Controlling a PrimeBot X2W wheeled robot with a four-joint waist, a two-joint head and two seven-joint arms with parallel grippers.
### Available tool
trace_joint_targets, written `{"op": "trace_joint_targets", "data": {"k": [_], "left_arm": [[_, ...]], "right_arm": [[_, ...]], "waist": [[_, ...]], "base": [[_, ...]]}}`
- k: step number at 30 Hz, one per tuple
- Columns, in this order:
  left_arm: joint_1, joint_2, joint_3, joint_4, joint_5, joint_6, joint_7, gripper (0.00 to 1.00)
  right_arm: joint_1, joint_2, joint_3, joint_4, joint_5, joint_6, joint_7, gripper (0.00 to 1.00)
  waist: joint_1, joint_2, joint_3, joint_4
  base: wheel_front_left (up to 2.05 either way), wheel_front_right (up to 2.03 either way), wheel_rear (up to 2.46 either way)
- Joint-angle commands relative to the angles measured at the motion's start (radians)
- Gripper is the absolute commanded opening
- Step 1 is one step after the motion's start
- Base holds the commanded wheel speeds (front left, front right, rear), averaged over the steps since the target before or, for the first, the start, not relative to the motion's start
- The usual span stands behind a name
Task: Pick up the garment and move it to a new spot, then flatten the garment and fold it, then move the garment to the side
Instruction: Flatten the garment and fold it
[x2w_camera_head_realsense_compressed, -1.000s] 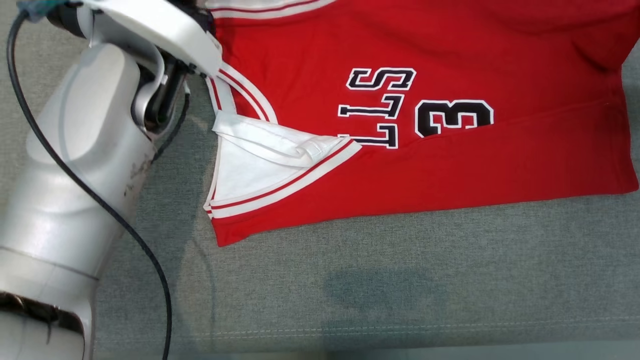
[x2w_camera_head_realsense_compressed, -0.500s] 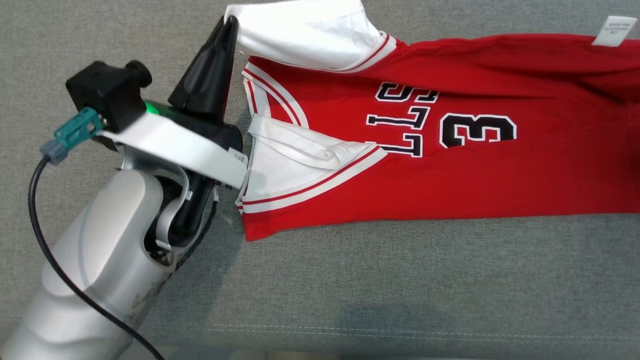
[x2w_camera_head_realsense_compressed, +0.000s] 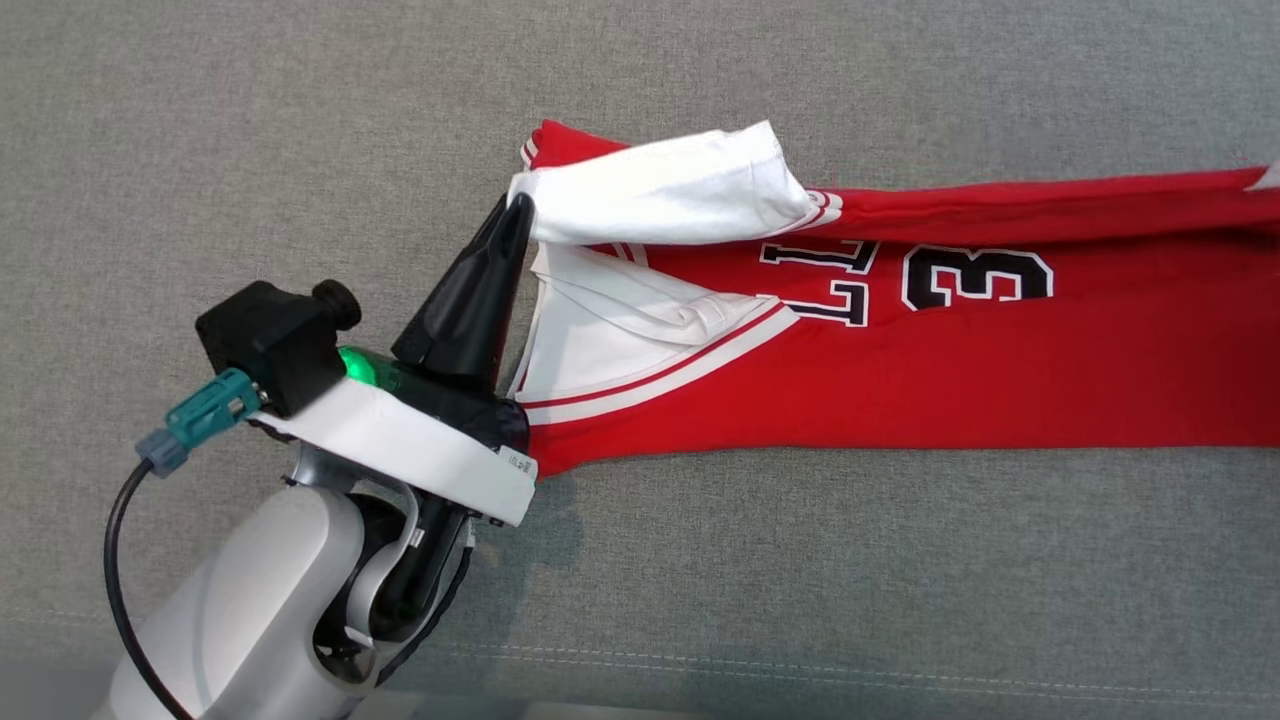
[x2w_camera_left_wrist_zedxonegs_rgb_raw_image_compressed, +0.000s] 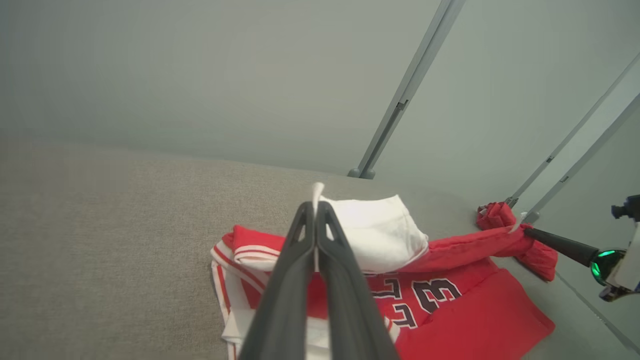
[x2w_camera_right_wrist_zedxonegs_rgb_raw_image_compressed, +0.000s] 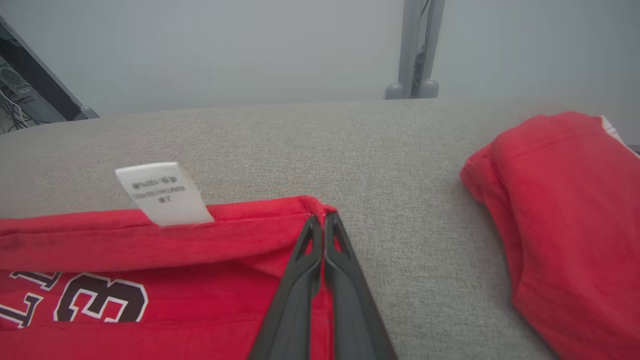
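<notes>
The red garment (x2w_camera_head_realsense_compressed: 900, 380), a jersey with white trim and black lettering, lies on the grey cushion (x2w_camera_head_realsense_compressed: 250, 120). Its far edge is folded over towards the near side. My left gripper (x2w_camera_head_realsense_compressed: 520, 207) is shut on the edge of the white sleeve (x2w_camera_head_realsense_compressed: 660, 190), lifted above the collar; in the left wrist view the left gripper (x2w_camera_left_wrist_zedxonegs_rgb_raw_image_compressed: 316, 202) pinches that white cloth (x2w_camera_left_wrist_zedxonegs_rgb_raw_image_compressed: 375, 230). My right gripper (x2w_camera_right_wrist_zedxonegs_rgb_raw_image_compressed: 320, 216) is shut on the red hem (x2w_camera_right_wrist_zedxonegs_rgb_raw_image_compressed: 150, 235) beside a white label (x2w_camera_right_wrist_zedxonegs_rgb_raw_image_compressed: 162, 192). The right gripper (x2w_camera_left_wrist_zedxonegs_rgb_raw_image_compressed: 525, 231) also appears at the garment's far end in the left wrist view.
Bare grey cushion surrounds the garment, with a stitched seam (x2w_camera_head_realsense_compressed: 800, 672) near the front edge. Metal frame posts (x2w_camera_left_wrist_zedxonegs_rgb_raw_image_compressed: 395, 105) (x2w_camera_right_wrist_zedxonegs_rgb_raw_image_compressed: 412, 50) stand behind the cushion against a pale wall. A separate folded red cloth lies right of my right gripper.
The head camera has tilted, so the picture shifted. My left gripper has carried the white sleeve towards the near side, folding the far edge over, and the garment looks narrower.
</notes>
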Motion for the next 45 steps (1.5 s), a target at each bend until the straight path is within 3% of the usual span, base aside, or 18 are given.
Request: {"op": "trace_joint_targets", "data": {"k": [1, 16, 29, 30, 31, 32, 33, 45], "left_arm": [[0.005, 0.037, 0.032, -0.03, -0.006, 0.01, 0.009, 0.0], [0.117, 0.025, -0.005, 0.036, -0.052, 0.052, 0.048, 0.0], [0.102, -0.013, -0.027, 0.182, -0.061, 0.023, 0.036, 0.0], [0.099, -0.02, -0.029, 0.189, -0.064, 0.019, 0.035, 0.0], [0.096, -0.026, -0.029, 0.197, -0.066, 0.018, 0.033, 0.19], [0.093, -0.029, -0.031, 0.205, -0.065, 0.018, 0.031, 0.64], [0.09, -0.034, -0.03, 0.212, -0.063, 0.018, 0.026, 1.0], [0.089, -0.033, 0.015, 0.243, -0.007, 0.058, -0.091, 1.0]], "right_arm": [[0.057, -0.047, -0.009, -0.025, -0.005, 0.0, -0.001, 0.0], [0.18, 0.062, -0.073, -0.04, -0.041, 0.0, 0.018, 0.0], [0.156, 0.128, -0.062, 0.053, -0.063, 0.0, 0.023, 0.0], [0.153, 0.13, -0.058, 0.062, -0.064, 0.0, 0.022, 0.1], [0.149, 0.132, -0.056, 0.071, -0.066, 0.0, 0.019, 0.35], [0.145, 0.133, -0.052, 0.078, -0.068, 0.0, 0.017, 0.68], [0.14, 0.136, -0.052, 0.084, -0.071, 0.0, 0.006, 1.0], [0.12, 0.16, -0.061, 0.067, -0.142, 0.0, -0.124, 1.0]], "waist": [[0.0, -0.0001, 0.003, -0.002], [0.0, -0.0001, 0.015, -0.034], [0.0, -0.0001, 0.026, -0.033], [0.0, -0.0001, 0.026, -0.032], [0.0, -0.0001, 0.025, -0.032], [0.0, -0.0001, 0.023, -0.032], [0.0, -0.0001, 0.021, -0.033], [0.0, -0.0001, -0.047, -0.052]], "base": [[0.0, 0.0, 0.0], [0.0, 0.0, 0.0], [0.0, 0.0, 0.0], [0.0, 0.0, 0.0], [0.0, 0.0, 0.0], [0.0, 0.0, 0.0], [0.0, 0.0, 0.0], [0.0, 0.0, 0.0]]}}
